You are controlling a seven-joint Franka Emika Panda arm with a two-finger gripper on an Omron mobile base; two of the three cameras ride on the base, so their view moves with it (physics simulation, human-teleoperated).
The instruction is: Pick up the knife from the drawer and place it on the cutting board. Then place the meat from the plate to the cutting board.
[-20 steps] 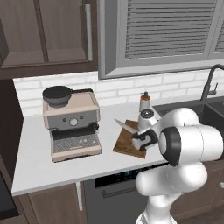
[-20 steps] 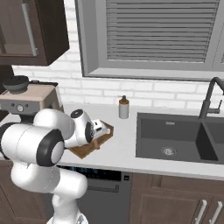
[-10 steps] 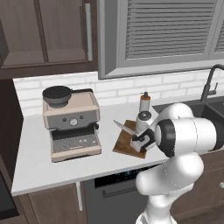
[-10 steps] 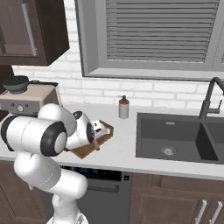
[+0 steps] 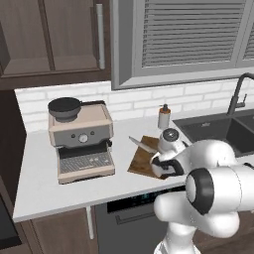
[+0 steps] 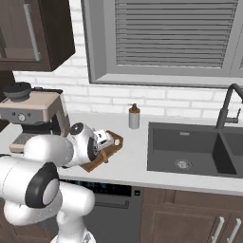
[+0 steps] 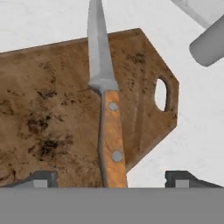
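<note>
The knife (image 7: 106, 109) lies flat on the cutting board (image 7: 48, 109). Its wooden handle points toward me, and its silver blade reaches past the board's far edge. My gripper (image 7: 113, 180) hovers just above the handle, open, with one fingertip on each side and nothing held. In the left base view the blade (image 5: 141, 145) sticks out from the cutting board (image 5: 141, 162) on the counter, with my gripper (image 5: 160, 165) over the board's right part. The right base view shows the cutting board (image 6: 115, 141) partly hidden by my hand. The drawer, the plate and the meat are out of view.
A coffee machine (image 5: 82, 144) stands on the counter left of the board. A soap bottle (image 5: 164, 117) stands behind the board by the brick wall. The sink (image 6: 190, 152) with its dark faucet (image 6: 228, 104) lies to the right.
My gripper went from shut to open and let go of the knife, which now rests on the board. The arm's elbow swung lower and closer to the cameras.
</note>
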